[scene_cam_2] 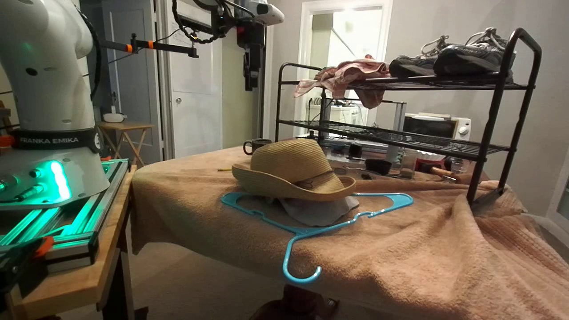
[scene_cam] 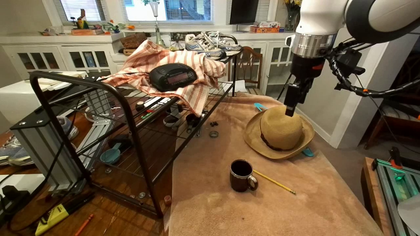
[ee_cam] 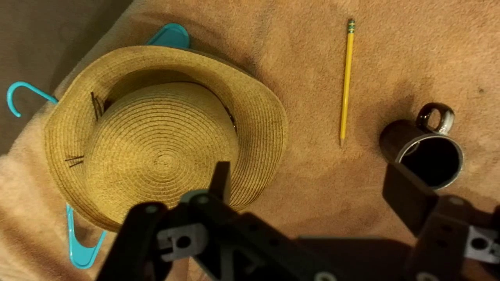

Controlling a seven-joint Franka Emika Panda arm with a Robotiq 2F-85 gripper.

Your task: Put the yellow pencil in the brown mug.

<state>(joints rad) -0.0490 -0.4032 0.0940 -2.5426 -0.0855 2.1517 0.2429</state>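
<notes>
The gripper (ee_cam: 312, 185) hangs well above the blanket (scene_cam: 213, 203), its fingers (ee_cam: 408, 197) spread wide apart. In the wrist view the pencil (ee_cam: 346, 82) lies flat on the blanket between the hat (ee_cam: 164, 150) and the mug (ee_cam: 398, 137), apart from both, its tip nearer the mug than its eraser is. The mug stands upright on the blanket; the hat sits crown up over part of the hanger (scene_cam_2: 306, 231). Farther out, the rack (scene_cam: 134, 137) bears the clock (scene_cam: 172, 77), set on a striped cloth (scene_cam: 141, 60), and shoes (scene_cam: 210, 46) beside the cloth
</notes>
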